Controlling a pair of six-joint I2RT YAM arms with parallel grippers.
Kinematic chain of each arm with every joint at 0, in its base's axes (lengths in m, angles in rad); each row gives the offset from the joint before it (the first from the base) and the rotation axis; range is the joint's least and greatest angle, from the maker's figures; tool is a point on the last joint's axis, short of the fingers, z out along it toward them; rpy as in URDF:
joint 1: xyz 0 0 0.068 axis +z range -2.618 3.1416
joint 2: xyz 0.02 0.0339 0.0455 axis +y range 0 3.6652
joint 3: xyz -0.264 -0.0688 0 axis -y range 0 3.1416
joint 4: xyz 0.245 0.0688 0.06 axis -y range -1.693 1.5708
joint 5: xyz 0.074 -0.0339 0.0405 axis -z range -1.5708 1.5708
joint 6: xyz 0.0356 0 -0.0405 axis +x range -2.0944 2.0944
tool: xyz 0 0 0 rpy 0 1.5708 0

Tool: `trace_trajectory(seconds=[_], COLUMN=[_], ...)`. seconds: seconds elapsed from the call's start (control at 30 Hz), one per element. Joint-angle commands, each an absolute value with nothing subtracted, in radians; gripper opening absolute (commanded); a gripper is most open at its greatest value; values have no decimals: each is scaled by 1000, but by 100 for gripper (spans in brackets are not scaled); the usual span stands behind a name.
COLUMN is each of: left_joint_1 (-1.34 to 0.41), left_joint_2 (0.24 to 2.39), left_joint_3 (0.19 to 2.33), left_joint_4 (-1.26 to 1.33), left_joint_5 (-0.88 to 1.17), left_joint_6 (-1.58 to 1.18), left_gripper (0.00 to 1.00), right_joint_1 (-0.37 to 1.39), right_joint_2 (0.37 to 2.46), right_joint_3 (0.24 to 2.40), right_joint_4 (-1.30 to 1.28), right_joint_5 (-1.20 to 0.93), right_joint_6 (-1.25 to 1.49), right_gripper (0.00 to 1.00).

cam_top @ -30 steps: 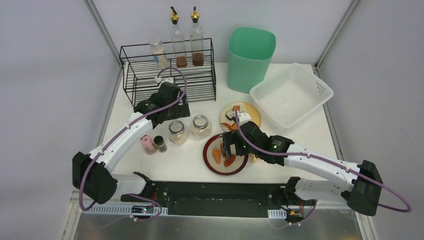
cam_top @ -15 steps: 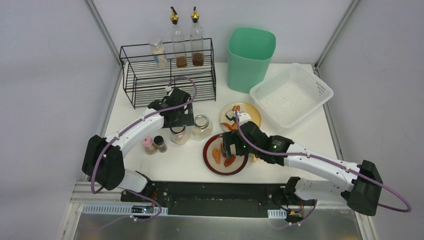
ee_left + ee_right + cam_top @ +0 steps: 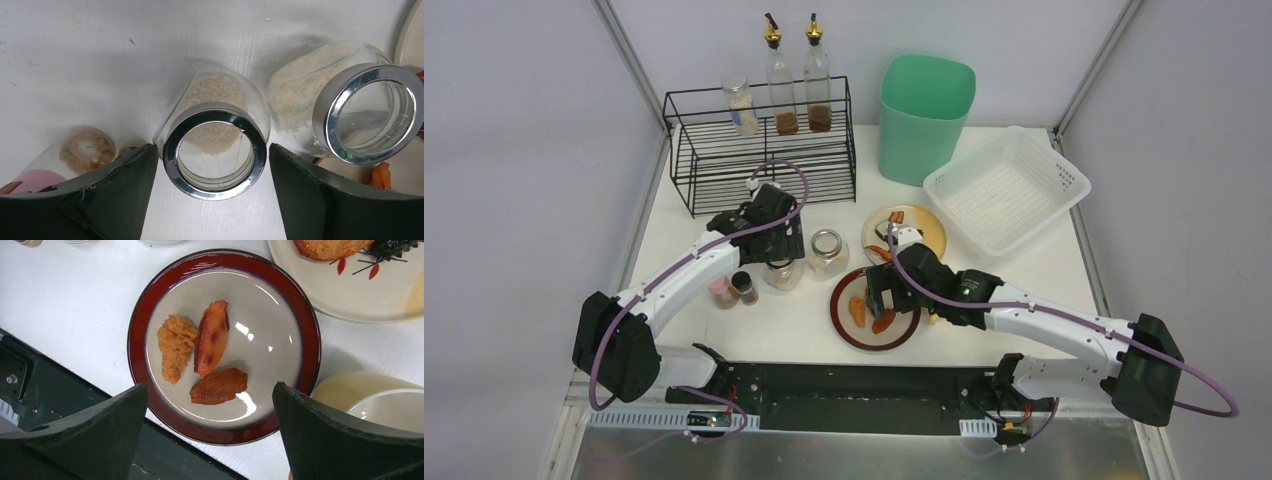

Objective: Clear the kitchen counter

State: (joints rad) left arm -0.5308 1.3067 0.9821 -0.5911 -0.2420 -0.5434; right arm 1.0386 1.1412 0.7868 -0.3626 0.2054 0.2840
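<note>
Left gripper [image 3: 212,155] open, straddling the left grain jar [image 3: 215,95], fingers just beside its steel ring, no clamp yet; right gripper [image 3: 210,387] open above the red-rimmed plate [image 3: 137,315]; kitchen counter [image 3: 1044,262] lies under it all, cluttered at centre. We judge the step is jar pickup; next we need a square close, then a straight lift clear of the second jar [image 3: 367,112], likely to the far-left wire rack [image 3: 724,150].

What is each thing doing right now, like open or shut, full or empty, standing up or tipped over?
Middle jar, upright, part full of pale grains.
Left gripper, open, a finger on each side of the middle jar.
Right gripper, open, holding nothing.
Red plate, three food bits on it.
Cream plate, food on it.
White basket, empty.
Green bin, upright.
Kitchen counter, not cleared.
</note>
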Motion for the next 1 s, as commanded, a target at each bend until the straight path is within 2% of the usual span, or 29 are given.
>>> trace_trajectory(seconds=[0.0,0.53,0.67,0.9,0.97], left_joint_1=[-540,-547,-554,-558,-560], left_joint_2=[1278,1342,1355,1340,1328], left_joint_3=[964,1011,1033,1112,1146], left_joint_4=[-614,-634,-643,-683,-697], left_joint_5=[-231,-224,-225,-250,-253], left_joint_6=[-564,-545,-538,-519,-511], left_gripper=[81,68,49,0,0], right_joint_1=[1043,1041,1043,1042,1043], right_joint_2=[1150,1151,1147,1141,1139], right_joint_3=[798,796,796,794,794], right_joint_4=[-348,-347,-345,-345,-345], right_joint_5=[220,212,212,204,206], right_joint_6=[291,293,294,295,293], right_gripper=[99,99,99,99,99])
